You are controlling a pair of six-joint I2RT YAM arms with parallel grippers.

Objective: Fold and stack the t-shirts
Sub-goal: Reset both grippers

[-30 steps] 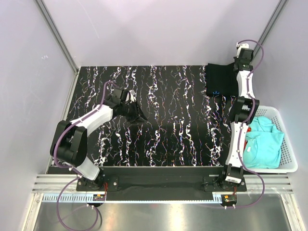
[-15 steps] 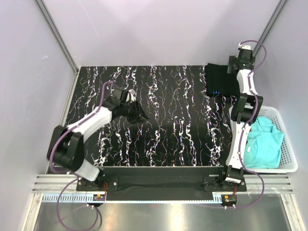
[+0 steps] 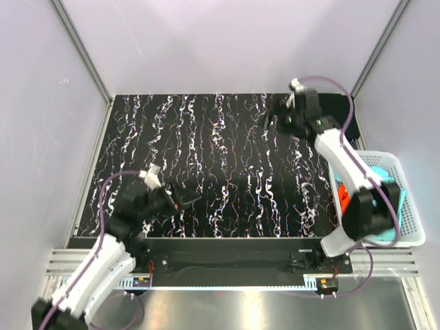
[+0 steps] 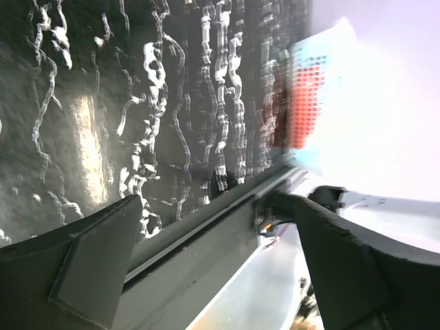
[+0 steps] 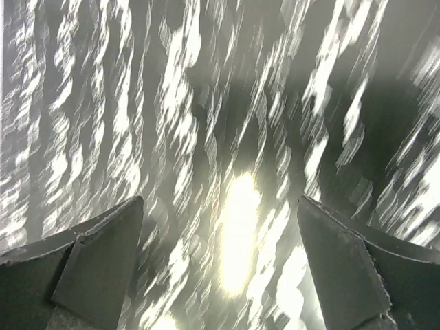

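prog: early, by my read | black tee [image 3: 335, 113] at far-R corner of table [image 3: 227, 137], mostly hidden by R arm [image 3: 337, 148] | turq tee [image 3: 386, 177] + orange-red tee [image 3: 342, 198] in basket [image 3: 412, 230], look unfolded; you've those left to fold+stack | L gripper [image 3: 182, 199] & R gripper [image 5: 220, 203] both released, jaws wide, empty

You are looking down on a glossy black table [image 3: 227, 158] with white marbled streaks running front to back across the whole top. Up close, the wrist views catch bright patches of glare on it. At the far right corner a black t-shirt [image 3: 333, 104] lies on the table, dark on dark and only partly in view. A white basket [image 3: 388, 155] stands against the table's right edge.
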